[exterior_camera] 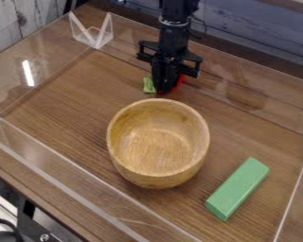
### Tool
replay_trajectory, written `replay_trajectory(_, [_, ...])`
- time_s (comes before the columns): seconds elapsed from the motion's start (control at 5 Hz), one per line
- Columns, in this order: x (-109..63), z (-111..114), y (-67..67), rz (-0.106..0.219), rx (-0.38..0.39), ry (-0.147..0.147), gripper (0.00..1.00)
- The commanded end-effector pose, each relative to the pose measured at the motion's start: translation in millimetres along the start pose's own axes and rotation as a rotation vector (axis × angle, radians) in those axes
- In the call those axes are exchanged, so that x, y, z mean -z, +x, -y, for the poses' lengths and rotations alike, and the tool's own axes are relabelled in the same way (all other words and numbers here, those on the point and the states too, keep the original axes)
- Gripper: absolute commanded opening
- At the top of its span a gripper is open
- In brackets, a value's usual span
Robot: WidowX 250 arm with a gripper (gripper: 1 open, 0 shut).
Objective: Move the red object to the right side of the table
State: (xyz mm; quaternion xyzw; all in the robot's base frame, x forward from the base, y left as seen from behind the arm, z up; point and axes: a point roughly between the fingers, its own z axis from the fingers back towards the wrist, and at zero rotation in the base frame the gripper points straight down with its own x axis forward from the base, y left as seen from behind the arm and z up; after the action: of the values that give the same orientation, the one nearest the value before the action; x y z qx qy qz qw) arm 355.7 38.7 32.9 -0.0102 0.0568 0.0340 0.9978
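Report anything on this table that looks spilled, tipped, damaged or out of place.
Nothing stands out. The wooden bowl sits upright and empty, the green block lies flat near the front right, and the hand is down around the red object behind the bowl. No spills or damage show.

No text, label, brand, number or sign can be read anywhere in the view. Nothing legible is carried by any surface, and no marking is resolved at this picture size.
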Motion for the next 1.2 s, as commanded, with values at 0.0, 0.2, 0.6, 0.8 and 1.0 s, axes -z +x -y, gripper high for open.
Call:
replay_trajectory(0.0, [-44.4,7.8,6.6,0.116,0.016,-0.004,0.00])
replay_trajectory(0.2, [-58.3,14.2,5.0,0.142,0.024,-0.014,0.00])
replay_trajectory(0.6, [-91.6,66.6,-4.6,0.199,0.113,-0.047,0.00])
replay_trajectory(0.8, [-79.8,110.7,-2.8,0.196,0.180,-0.047,0.00])
replay_trajectory(1.0, [-67.1,134.2,-10.9,0.183,0.243,-0.050,0.00])
